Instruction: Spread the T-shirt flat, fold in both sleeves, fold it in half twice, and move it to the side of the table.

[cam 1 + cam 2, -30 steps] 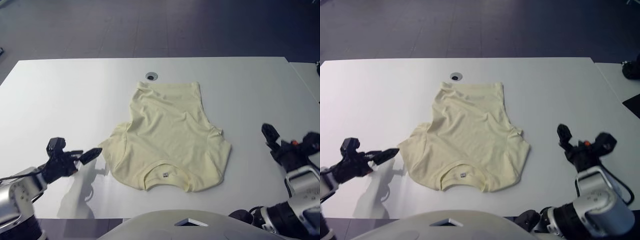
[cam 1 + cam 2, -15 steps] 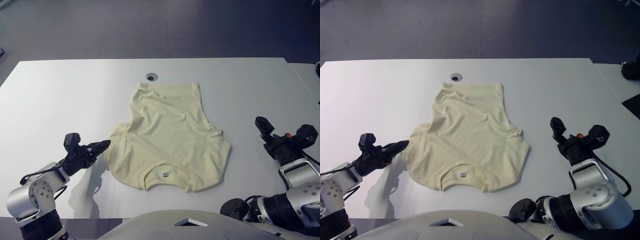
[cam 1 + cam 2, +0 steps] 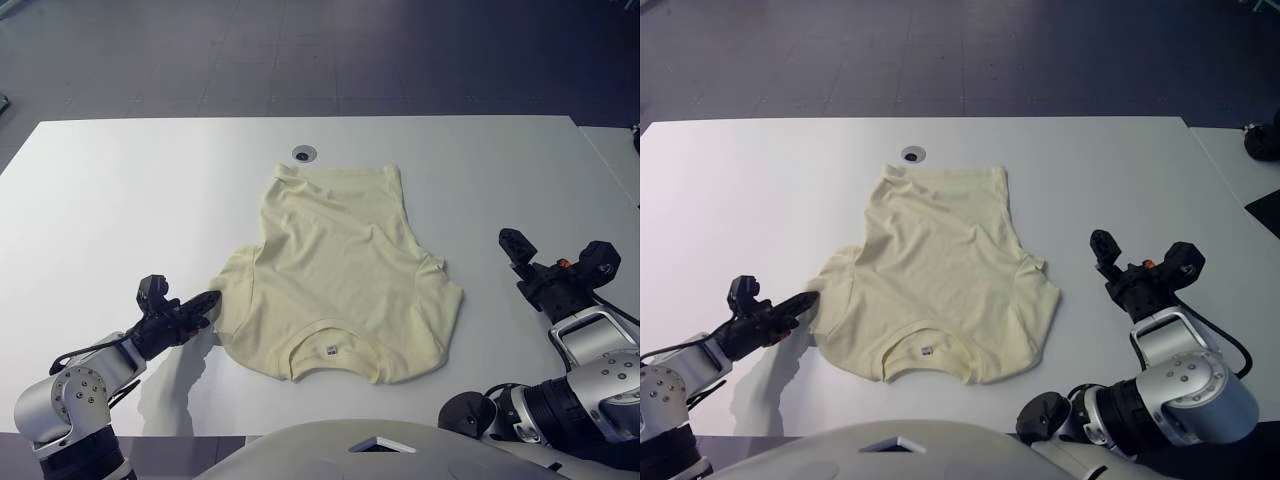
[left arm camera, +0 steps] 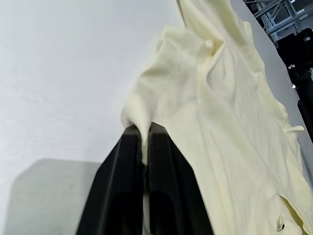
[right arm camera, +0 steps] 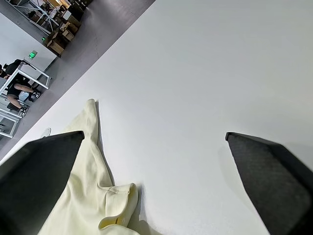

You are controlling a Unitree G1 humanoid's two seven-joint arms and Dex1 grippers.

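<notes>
**Left tool** (image 3: 203, 301): The two fingers (image 4: 122, 171) are pressed together on the outer edge of the left sleeve (image 3: 232, 290), with a ridge of cloth pinched between them. The tool sits low at the surface (image 3: 110, 190) and points right and slightly far. The whole garment lies to the right of it.

**Right tool** (image 3: 553, 258): The fingers are spread wide and hold nothing. The tool is over bare surface. The right sleeve (image 3: 441, 300) lies to its left, apart from it, with a strip of surface between them.

**T-shirt** (image 3: 340, 250): It lies mid-surface with the collar near and the hem far, just short of the round cable port (image 3: 303, 153). The long axis runs near to far. The body is mostly flat with shallow creases. Both sleeves are bunched close against the body.

**Governing relation:** Each sleeve lies inboard of the tool on its own side, and a sleeve fold line would run parallel to the long axis.
- The left arm is nearest the left sleeve and already grips it, so its move is probably a lateral one, drawing the sleeve out or carrying it right over the body.
- The right tool would first have to travel left to reach its sleeve.
</notes>
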